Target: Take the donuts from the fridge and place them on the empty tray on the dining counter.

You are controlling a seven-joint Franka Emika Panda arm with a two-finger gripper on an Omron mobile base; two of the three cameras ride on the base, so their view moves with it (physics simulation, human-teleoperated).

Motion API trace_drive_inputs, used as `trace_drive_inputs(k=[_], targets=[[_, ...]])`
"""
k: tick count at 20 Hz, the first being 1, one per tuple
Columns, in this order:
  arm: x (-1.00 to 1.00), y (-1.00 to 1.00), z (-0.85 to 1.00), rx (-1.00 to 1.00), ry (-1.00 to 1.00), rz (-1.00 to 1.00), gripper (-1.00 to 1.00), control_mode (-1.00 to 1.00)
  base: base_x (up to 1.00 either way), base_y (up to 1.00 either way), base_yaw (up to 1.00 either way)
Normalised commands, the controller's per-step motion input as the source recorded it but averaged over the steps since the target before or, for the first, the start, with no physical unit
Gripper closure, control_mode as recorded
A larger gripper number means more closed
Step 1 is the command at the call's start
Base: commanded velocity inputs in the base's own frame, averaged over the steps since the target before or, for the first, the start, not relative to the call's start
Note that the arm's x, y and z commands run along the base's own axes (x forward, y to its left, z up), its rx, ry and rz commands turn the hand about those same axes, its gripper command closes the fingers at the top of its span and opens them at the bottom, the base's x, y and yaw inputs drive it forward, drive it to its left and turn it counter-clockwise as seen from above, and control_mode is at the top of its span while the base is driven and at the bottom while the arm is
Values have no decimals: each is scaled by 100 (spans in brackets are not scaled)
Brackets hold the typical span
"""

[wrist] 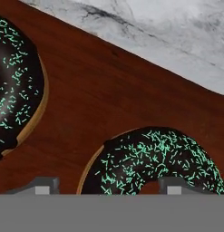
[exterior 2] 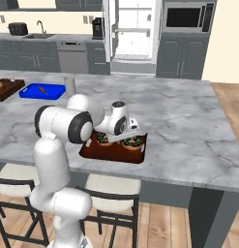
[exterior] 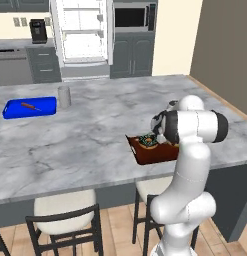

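Two chocolate-iced donuts with green sprinkles lie on the dark reddish-brown tray (exterior 2: 111,156) near the front edge of the dining counter (exterior 2: 188,126). In the hand view one donut (wrist: 149,158) sits just below my gripper (wrist: 108,186), whose fingertips (wrist: 41,186) stand wide apart, the left one off the donut's side and the right one over the donut. The other donut (wrist: 13,81) lies to its left on the tray (wrist: 109,90). From the right base view my gripper (exterior 2: 130,133) hovers low over the right donut (exterior 2: 133,142), beside the left donut (exterior 2: 104,139). The fridge (exterior 2: 133,29) stands open at the back.
A bright blue tray (exterior: 30,107) and a grey cup (exterior: 64,96) sit at the counter's far left. A brown board (exterior 2: 7,87) lies further left. Stools (exterior: 62,215) stand under the counter's front edge, next to the arm's base.
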Motion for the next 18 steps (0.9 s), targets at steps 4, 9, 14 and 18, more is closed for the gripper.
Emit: trace_drive_inputs(k=[4,9,14,18], targets=[[-7,0,22,0,0,-1,-100,-100,0,0,0],[-74,0,73,0,-8,0,-100,-100,0,0,0],[-100,0,95,0,-30,0,-100,-100,0,0,0],[-100,0,100,0,-46,0,-100,-100,0,0,0]])
